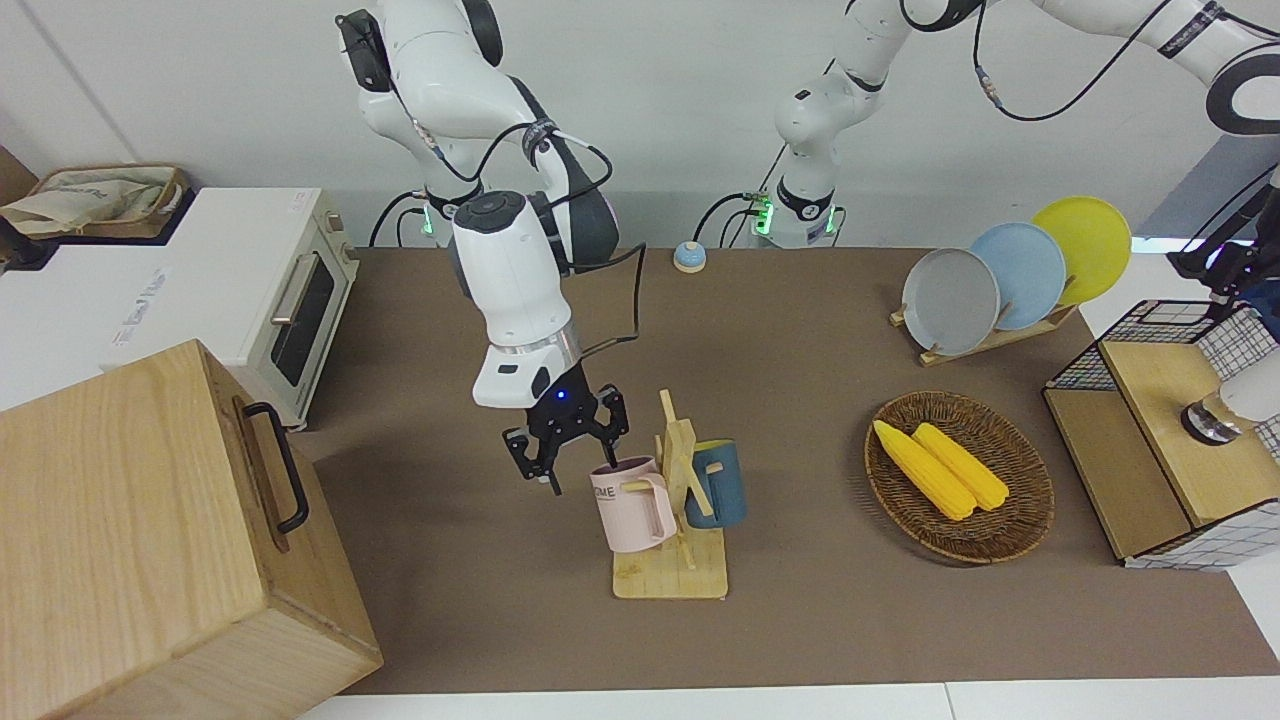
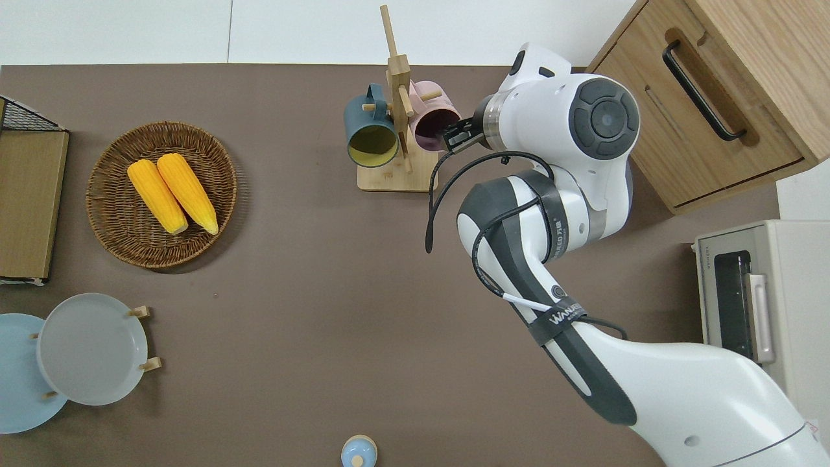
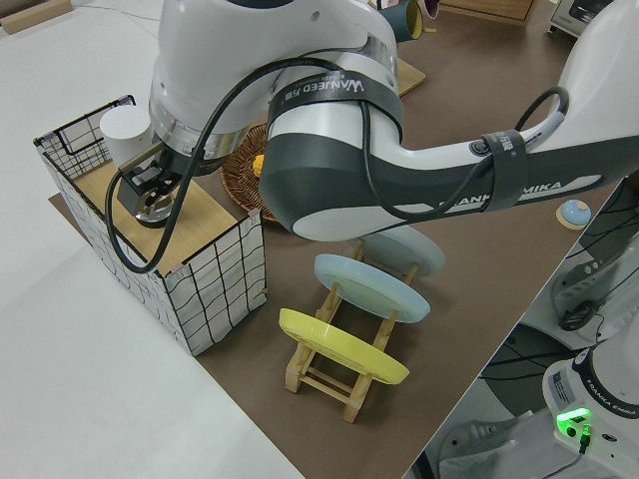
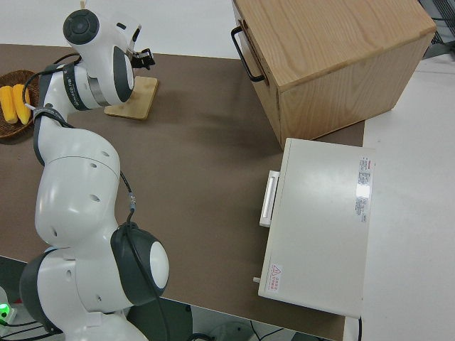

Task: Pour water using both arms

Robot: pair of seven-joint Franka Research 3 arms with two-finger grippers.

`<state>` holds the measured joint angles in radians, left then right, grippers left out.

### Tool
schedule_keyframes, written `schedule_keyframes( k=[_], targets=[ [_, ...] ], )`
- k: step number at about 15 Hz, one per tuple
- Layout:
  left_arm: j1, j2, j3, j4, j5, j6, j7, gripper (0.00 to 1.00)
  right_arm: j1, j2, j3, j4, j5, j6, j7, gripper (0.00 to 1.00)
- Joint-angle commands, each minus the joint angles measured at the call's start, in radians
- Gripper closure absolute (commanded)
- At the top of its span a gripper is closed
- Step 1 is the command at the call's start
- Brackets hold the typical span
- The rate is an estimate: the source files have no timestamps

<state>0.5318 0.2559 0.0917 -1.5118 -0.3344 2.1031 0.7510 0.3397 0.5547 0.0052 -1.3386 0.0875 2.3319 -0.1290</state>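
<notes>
Brown table (image 1: 800, 620), right gripper (image 1: 566, 440) open at pink mug (image 1: 630, 505), lettering possibly "ONE"

The front view faces the robots from across the table (image 1: 800, 330); the overhead view looks straight down on it. Both show the mug rack (image 1: 672, 560) and the corn basket (image 1: 1030, 490). The left side view sits close over the plate rack (image 3: 344, 384); the right side view looks along the right arm toward the wooden cabinet (image 4: 334, 64).

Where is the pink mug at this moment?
The pink mug hangs on the wooden mug rack, beside the blue mug, toward the right arm's end; the right tool is at its rim.
</notes>
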Motion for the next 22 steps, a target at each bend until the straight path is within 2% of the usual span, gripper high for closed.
schedule_keyframes(
  k=[1,3,6,13,16,22],
  targets=[
    [0.007,0.025,-0.019,-0.014,-0.066,0.073,0.054,0.00,-0.001,0.037,0.007,0.039,-0.011,0.014,-0.018,0.529],
    [0.007,0.032,-0.026,-0.025,-0.083,0.121,0.059,0.00,-0.001,0.040,0.007,0.039,-0.012,0.024,-0.018,0.682],
    [-0.003,0.057,-0.026,-0.027,-0.144,0.188,0.097,0.00,-0.001,0.042,0.007,0.039,-0.020,0.024,-0.018,0.999],
    [-0.001,0.115,-0.067,-0.025,-0.204,0.333,0.100,0.00,-0.002,0.042,0.007,0.039,-0.031,0.026,-0.018,1.000],
    [-0.003,0.129,-0.069,-0.022,-0.236,0.339,0.102,0.00,-0.016,0.040,0.007,0.058,-0.029,0.021,-0.020,1.000],
    [-0.003,0.143,-0.084,-0.019,-0.235,0.357,0.103,0.00,-0.021,0.039,0.002,0.059,-0.015,0.014,-0.009,1.000]
  ],
)
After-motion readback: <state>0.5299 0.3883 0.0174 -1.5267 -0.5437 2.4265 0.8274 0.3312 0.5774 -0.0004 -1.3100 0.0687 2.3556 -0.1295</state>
